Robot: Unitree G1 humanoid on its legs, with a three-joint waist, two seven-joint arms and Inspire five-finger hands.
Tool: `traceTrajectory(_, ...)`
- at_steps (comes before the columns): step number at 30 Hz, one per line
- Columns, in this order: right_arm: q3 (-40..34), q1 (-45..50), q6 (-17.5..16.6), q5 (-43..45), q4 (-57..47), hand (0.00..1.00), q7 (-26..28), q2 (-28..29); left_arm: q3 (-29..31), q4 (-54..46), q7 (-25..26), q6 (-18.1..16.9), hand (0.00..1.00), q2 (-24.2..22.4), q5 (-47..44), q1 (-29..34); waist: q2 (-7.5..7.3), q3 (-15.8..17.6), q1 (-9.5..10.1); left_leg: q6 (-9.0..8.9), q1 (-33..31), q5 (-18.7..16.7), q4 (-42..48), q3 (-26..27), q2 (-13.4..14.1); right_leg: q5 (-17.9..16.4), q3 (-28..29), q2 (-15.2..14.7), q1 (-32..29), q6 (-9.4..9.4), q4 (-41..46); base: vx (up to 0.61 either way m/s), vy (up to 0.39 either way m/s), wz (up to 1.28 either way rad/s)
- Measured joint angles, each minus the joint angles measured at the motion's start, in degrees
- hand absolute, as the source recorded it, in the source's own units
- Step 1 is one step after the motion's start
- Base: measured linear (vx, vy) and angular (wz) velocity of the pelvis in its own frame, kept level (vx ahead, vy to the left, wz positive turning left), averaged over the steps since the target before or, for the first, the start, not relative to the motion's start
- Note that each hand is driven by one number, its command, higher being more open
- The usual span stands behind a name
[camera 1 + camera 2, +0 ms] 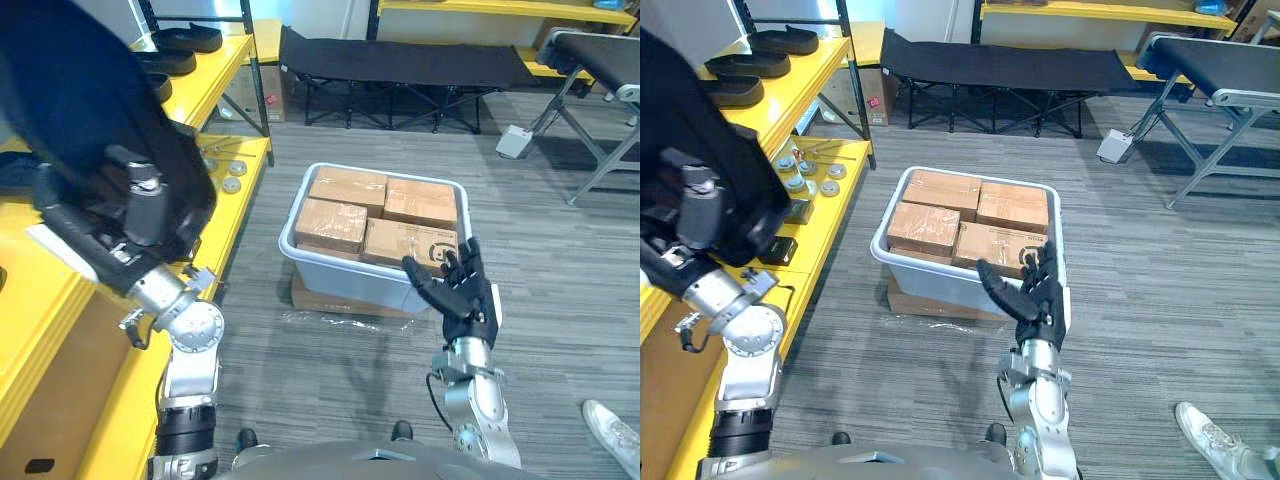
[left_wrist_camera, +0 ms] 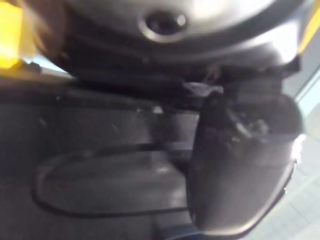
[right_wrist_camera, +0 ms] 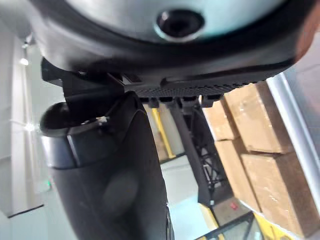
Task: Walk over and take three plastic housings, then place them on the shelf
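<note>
4 matt brown cardboard boxes (image 1: 347, 189) fill a smooth pale plastic tub (image 1: 345, 285). Glossy yellow painted shelving (image 1: 225, 75) meets ribbed grey carpet (image 1: 560, 280), a black cloth cot (image 1: 400, 60) behind.

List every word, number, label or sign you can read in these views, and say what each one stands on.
No text can be read in any view.
Dark printed mark on the front right cardboard box in the grey bin: too small to read.
Red sticker on the carton at the back: too small to read.
</note>
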Motion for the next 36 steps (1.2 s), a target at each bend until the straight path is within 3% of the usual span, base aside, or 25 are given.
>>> traceTrajectory(3,-1.44,0.28,-0.04,-0.12,0.53,1.0,2.92,-0.04,-2.39,1.14,-6.44,0.01,0.0,-0.38,-6.61,2.56,0.54,-0.21,-0.6,0.15,-0.19,0.09,0.01,0.18,0.0,-0.01,0.04,0.0,-0.25,0.1,0.02,0.0,0.0,0.0)
traceTrajectory(7,-1.41,-2.2,-0.03,-0.09,1.19,1.0,4.44,-0.06,-1.88,0.92,-13.7,0.01,0.0,-1.92,-13.06,7.28,0.57,-0.22,0.19,0.56,-1.83,-0.55,2.27,-1.52,0.0,0.2,-1.01,-0.15,0.42,0.31,0.3,0.04,0.004,0.14)
traceTrajectory(12,4.62,-8.77,1.48,-1.48,4.18,1.0,5.63,-2.6,-2.18,-4.78,-23.39,1.02,0.0,-1.44,-12.28,13.47,1.13,0.03,3.96,0.82,-3.9,-1.44,4.06,-8.5,-0.77,-1.06,-8.63,-0.51,4.99,0.91,0.3,0.0,0.009,0.66)
traceTrajectory(15,7.48,-12.92,2.13,-4.96,5.6,1.0,7.11,-5.17,-0.35,-12.26,-27.52,0.91,0.0,0.56,-12.7,16.7,1.85,0.66,7.4,0.78,-5.18,-1.28,4.26,-13.41,-2.41,-2.37,-13.6,-1.28,7.69,1.31,0.3,-0.02,0.02,0.88)
traceTrajectory(18,8.93,-15.89,2.25,-5.19,5.69,1.0,7.4,-5.7,3.06,-17.79,-32.47,-1.83,0.0,0.61,-18.77,19.61,2.3,0.73,10.57,1.03,-6.67,-0.11,3.5,-17.15,-3.82,-2.9,-17.43,-1.78,8.93,2.07,0.6,0.02,0.006,0.67)
traceTrajectory(21,9.47,-18.55,2.42,-5.19,5.71,1.0,7.31,-4.87,5.55,-20.42,-37.74,-4.41,0.0,-0.14,-26.62,21.04,1.24,1.36,12.54,1.14,-6.86,0.53,3.33,-19.08,-4.37,-3.38,-19.56,-1.88,10.2,2.43,1.18,0.04,-0.013,0.38)
traceTrajectory(26,12.44,-21.3,2.91,-5.11,5.7,1.0,7.84,-2.89,6.25,-20.75,-43.7,-4.41,0.0,-1.51,-30.91,24.77,-0.01,2.28,12.82,1.11,-6.51,0.37,3.61,-19.82,-4.44,-5.28,-20.05,-2.54,10.18,2.32,3.88,0.02,-0.011,0.08)
traceTrajectory(29,13.48,-21.3,4.43,-5.11,5.67,1.0,8.95,-2.86,5.67,-20.74,-46.46,-3.65,0.0,-1.83,-31.15,25.24,0.36,3.34,12.94,1.46,-6.74,0.27,3.69,-20.12,-4.66,-5.77,-21.03,-2.51,10.94,2.09,3.91,-0.03,-0.014,0.18)
traceTrajectory(32,12.8,-20.13,5.09,-5.11,5.37,1.0,9.24,-2.94,4.08,-20.74,-49.81,-3.66,0.0,-1.74,-31.44,24.93,0.79,3.79,12.26,2.99,-8.97,1.61,3.55,-20.35,-5.19,-7.03,-24.06,-2.9,11.16,2.45,5.24,-0.03,-0.005,0.51)
traceTrajectory(34,11.73,-19.24,5.09,-5.36,5.01,1.0,9.21,-3.04,1.75,-20.74,-53.06,-3.66,0.0,-1.46,-32.92,24.33,0.74,5.16,12.26,2.96,-9.85,2.92,3.16,-21.85,-6.18,-9.0,-25.6,-4.49,10.69,2.95,9.27,-0.01,0.015,0.52)
traceTrajectory(36,10.95,-19.09,5.07,-6.69,4.88,1.0,9.28,-3.13,0.45,-20.69,-53.54,-3.66,0.0,-0.93,-32.9,24.28,0.31,5.54,12.18,3.49,-9.76,3.52,2.41,-22.0,-7.33,-10.56,-25.04,-6.83,9.6,2.15,13.59,-0.01,0.045,0.41)
